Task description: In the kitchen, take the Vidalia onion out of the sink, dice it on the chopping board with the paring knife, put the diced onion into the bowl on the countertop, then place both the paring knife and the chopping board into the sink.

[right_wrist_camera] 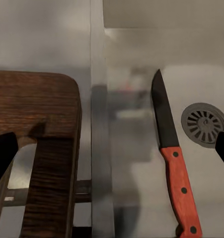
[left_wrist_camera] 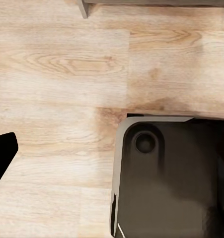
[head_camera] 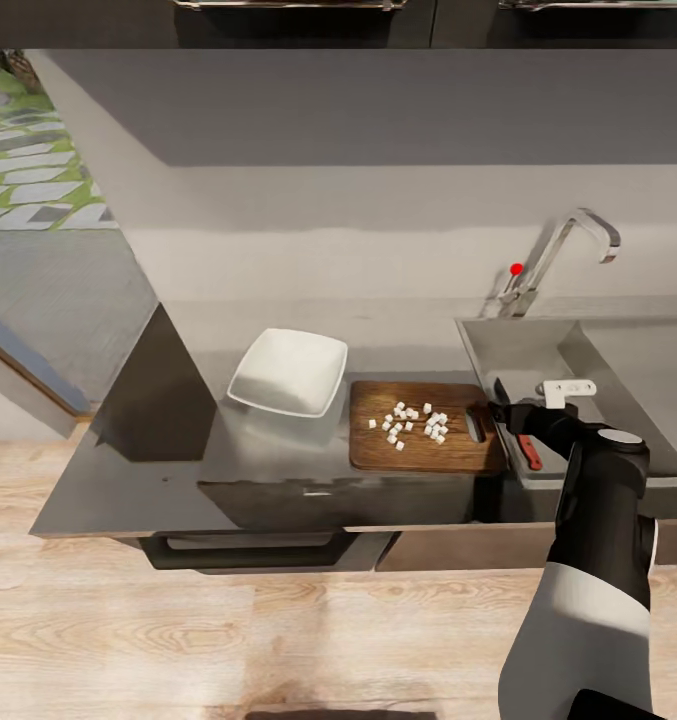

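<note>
Knife (right_wrist_camera: 172, 163) in sink (right_wrist_camera: 141, 59), flat.

**Knife in the basin, board at the rim**

Your right wrist camera shows the slim red-handled, dark-bladed paring knife (right_wrist_camera: 172, 158) lying flat in the matte grey sink (right_wrist_camera: 136, 173), blade tip toward twelve o'clock. The round slotted drain (right_wrist_camera: 205, 125) sits just beside it at three o'clock. At nine o'clock, the dark wooden chopping board (right_wrist_camera: 37, 106) with its handle slot rests on the glossy grey countertop (right_wrist_camera: 42, 34).
</note>
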Motion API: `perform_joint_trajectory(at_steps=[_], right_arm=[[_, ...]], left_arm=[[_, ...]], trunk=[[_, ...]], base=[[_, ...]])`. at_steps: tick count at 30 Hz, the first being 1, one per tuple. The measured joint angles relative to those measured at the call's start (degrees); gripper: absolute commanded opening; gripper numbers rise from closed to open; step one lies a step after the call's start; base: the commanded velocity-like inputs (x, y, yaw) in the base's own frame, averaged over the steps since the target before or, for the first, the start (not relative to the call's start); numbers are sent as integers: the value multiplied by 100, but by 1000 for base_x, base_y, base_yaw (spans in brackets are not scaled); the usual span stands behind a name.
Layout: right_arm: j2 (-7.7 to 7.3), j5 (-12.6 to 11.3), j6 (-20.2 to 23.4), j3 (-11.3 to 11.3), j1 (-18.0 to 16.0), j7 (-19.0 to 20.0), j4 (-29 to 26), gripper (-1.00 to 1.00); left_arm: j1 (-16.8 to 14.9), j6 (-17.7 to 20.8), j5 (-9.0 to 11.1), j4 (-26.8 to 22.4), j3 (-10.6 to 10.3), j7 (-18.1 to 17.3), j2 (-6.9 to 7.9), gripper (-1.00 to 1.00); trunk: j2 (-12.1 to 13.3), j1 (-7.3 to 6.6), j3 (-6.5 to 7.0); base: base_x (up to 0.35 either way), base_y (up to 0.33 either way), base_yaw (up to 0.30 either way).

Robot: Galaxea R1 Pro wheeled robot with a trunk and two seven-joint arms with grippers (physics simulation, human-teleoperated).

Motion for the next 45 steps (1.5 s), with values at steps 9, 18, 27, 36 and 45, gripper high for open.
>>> perform_joint_trajectory(at_steps=[9,18,27,36,45], right_arm=[[0,24,2,-11,0,-7,176,100],[0,23,3,-11,0,-7,274,100],[0,26,0,-9,0,-7,290,100],[0,26,1,-2,0,-7,384,100],[0,26,0,-2,0,-7,422,100]], left_arm=[[0,0,4,26,0,0,-6,100],[0,0,2,15,0,0,-4,100],[0,0,-1,10,0,0,-2,100],[0,0,-2,10,0,0,0,100],[0,0,-1,10,0,0,0,100]], trunk=[[0,0,0],[0,0,-35],[0,0,-92],[0,0,-152],[0,0,-216]], base=[[0,1,0],[0,0,0],[0,0,0],[0,0,0],[0,0,0]])
